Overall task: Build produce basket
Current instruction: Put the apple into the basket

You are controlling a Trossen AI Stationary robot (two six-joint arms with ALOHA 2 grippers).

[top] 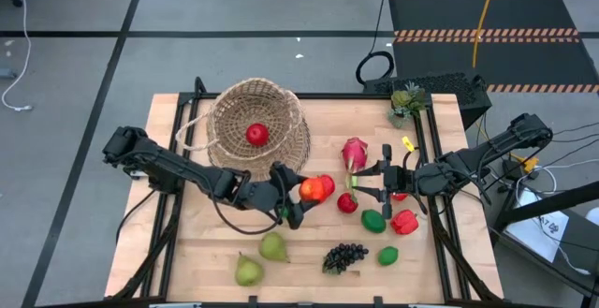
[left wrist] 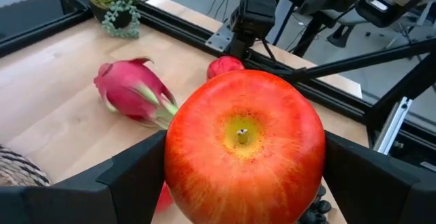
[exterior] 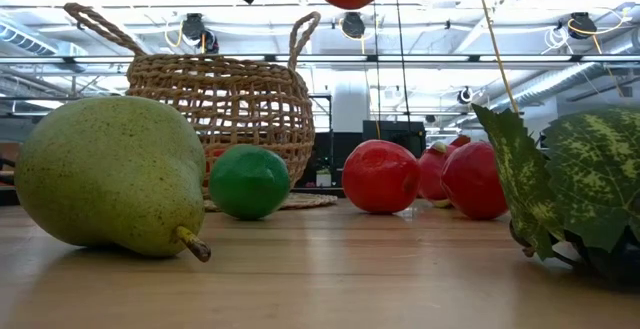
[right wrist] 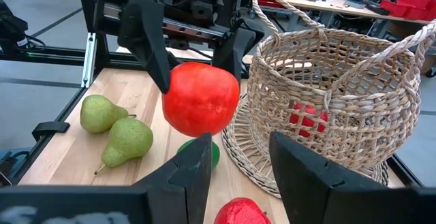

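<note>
At the basket's (top: 257, 121) four o'clock, our left gripper (top: 298, 192) pinched a red apple (top: 315, 188) aloft; it could slip. Right gripper (top: 374, 179) jaws hung apart, empty.

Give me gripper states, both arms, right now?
Left gripper: closed on a red apple, lifted beside the basket.
Right gripper: open, empty, hovering over the table fruit.

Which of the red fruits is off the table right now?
The red-orange apple clamped in the left gripper, held beside the basket. Another red fruit lies in the basket; the others lie on the table.
</note>
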